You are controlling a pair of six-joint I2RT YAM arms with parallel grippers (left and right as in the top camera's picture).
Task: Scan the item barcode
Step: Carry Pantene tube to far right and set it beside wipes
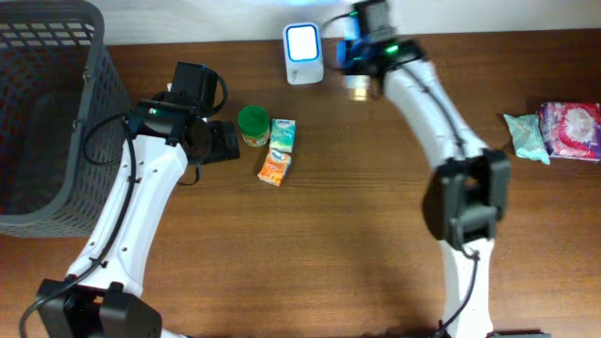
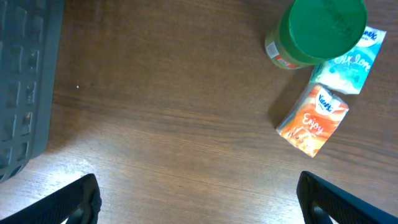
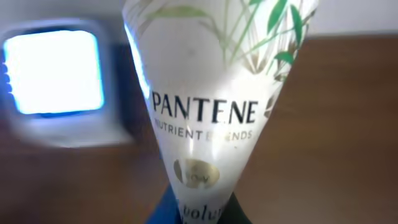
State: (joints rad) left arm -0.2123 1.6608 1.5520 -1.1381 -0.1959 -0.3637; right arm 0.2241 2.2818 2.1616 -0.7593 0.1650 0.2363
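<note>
Right wrist: Pantene pack (image 3: 211, 106) clamped in right gripper (image 3: 199, 214), held just beside lit scanner (image 3: 56, 74). Pick-up done; barcode read apparently under way, unconfirmed. Left gripper (image 2: 199, 199) spread wide, empty, near green-lidded jar (image 2: 323, 28).

Basket (image 1: 103, 94) walls left; jar (image 1: 253, 125), packets (image 1: 274, 167) stand near scanner (image 1: 303, 52).

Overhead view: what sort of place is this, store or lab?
Probably a lab mock-up of a shop checkout, not a real store: a lit barcode scanner on a wooden table, a grey basket at one side, and small retail goods such as a green-lidded jar and a Pantene bottle held near the scanner.
</note>
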